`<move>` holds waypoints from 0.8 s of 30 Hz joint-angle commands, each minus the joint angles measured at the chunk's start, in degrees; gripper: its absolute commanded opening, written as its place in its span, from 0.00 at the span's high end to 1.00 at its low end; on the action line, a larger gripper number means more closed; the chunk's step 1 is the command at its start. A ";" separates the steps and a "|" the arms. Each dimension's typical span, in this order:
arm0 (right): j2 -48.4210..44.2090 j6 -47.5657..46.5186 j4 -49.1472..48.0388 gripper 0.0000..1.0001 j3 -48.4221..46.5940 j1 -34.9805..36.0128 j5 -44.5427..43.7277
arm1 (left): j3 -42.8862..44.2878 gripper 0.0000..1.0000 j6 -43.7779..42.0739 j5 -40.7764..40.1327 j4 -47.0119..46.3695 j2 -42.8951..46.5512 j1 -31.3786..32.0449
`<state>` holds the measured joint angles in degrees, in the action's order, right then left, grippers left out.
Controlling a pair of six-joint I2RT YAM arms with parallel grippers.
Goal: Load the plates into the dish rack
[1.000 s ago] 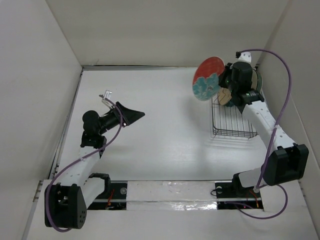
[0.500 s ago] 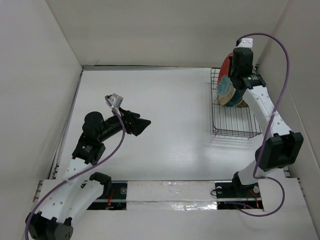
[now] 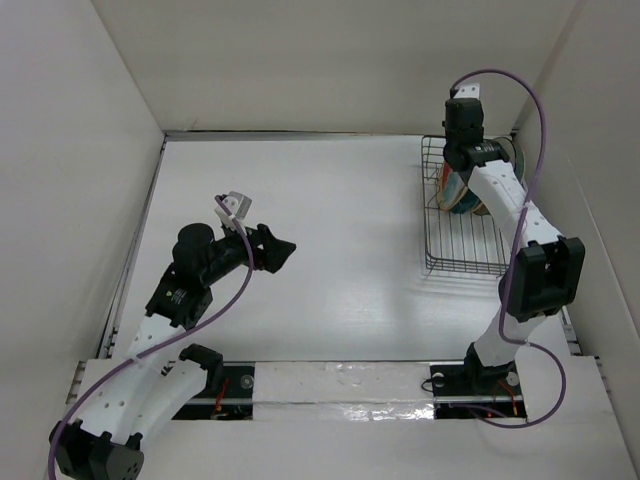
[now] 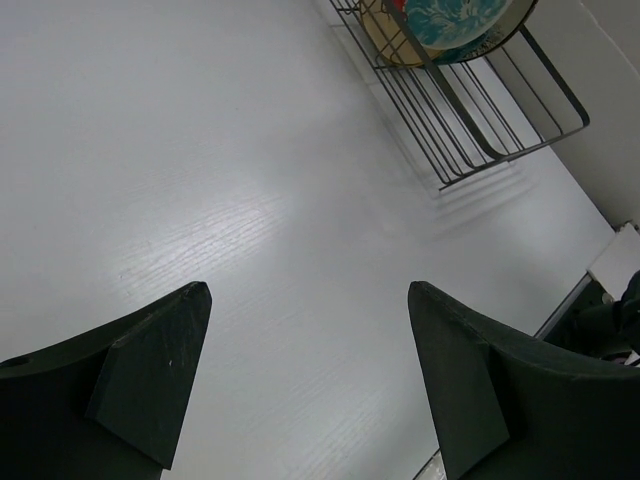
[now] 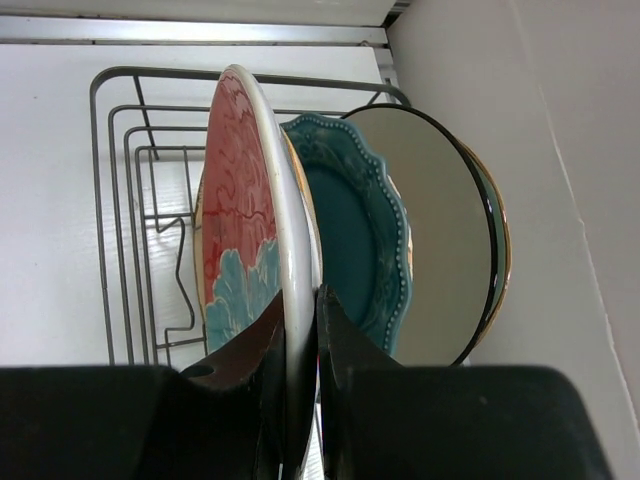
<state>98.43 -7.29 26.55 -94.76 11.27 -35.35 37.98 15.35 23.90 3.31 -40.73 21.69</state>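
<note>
My right gripper point(image 5: 300, 292) is shut on the rim of the red-and-teal patterned plate point(image 5: 235, 200) and holds it upright on edge inside the black wire dish rack point(image 5: 120, 200). Close behind it stand the scalloped dark teal plate point(image 5: 355, 220) and a tan plate with a dark rim point(image 5: 435, 230). From above, the right gripper point(image 3: 458, 170) is over the rack point(image 3: 465, 245) at the far right, with the red-and-teal plate point(image 3: 453, 190) under it. My left gripper point(image 3: 275, 250) is open and empty over bare table, with the rack point(image 4: 480, 110) far ahead of it point(image 4: 308, 292).
The rack stands against the white right wall point(image 5: 560, 200), near the back wall point(image 3: 330, 70). White walls enclose the table point(image 3: 330, 220) on three sides. A taped strip point(image 3: 340, 385) runs along the near edge between the arm bases.
The right arm carried the red-and-teal plate from above the rack's left side across into the rack, turning it on edge. The left gripper turned almost in place.
</note>
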 commanded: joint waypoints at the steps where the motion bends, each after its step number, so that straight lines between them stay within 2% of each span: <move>1: -1.06 -0.19 -9.76 1.00 -1.75 0.33 -1.65 | 2.19 0.22 -1.20 -1.84 -1.03 0.92 0.19; 8: 0.79 4.21 -14.58 0.99 4.14 -0.19 1.07 | 1.66 0.22 -1.12 -1.84 -1.90 1.09 0.19; 12: 0.88 6.14 -15.65 0.89 5.73 -0.72 3.27 | 1.40 0.22 -0.94 -2.54 -2.17 1.44 0.19; 15: 0.18 7.20 -15.39 0.72 5.82 -0.72 3.71 | 1.31 0.22 -0.77 -3.16 -2.26 1.36 0.19; 16: -0.17 7.38 -15.04 0.59 5.82 -0.72 3.36 | 1.31 0.22 -0.59 -3.33 -2.34 1.27 0.19; 18: -1.39 9.48 -14.59 0.45 5.81 -0.72 2.84 | 1.22 0.21 0.11 -3.51 -2.61 0.92 0.19; 19: -3.14 10.97 -14.24 0.32 5.73 -0.72 2.14 | 1.14 0.21 0.46 -3.51 -2.70 0.92 0.19; 21: -5.34 12.64 -13.19 0.22 6.25 -0.72 2.39 | 0.87 0.20 1.34 -2.90 -2.96 0.83 0.19; 22: -8.14 14.04 -13.10 0.13 6.78 -0.11 2.57 | 0.87 0.20 1.69 -2.98 -2.96 0.92 0.19; 24: -11.40 15.19 -13.27 0.05 8.18 0.59 3.62 | 0.87 0.18 2.22 -3.60 -4.63 1.00 0.19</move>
<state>94.78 4.05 17.10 -87.00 10.85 -31.31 37.98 16.19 20.78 2.57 -40.27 21.69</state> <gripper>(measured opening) 0.931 0.809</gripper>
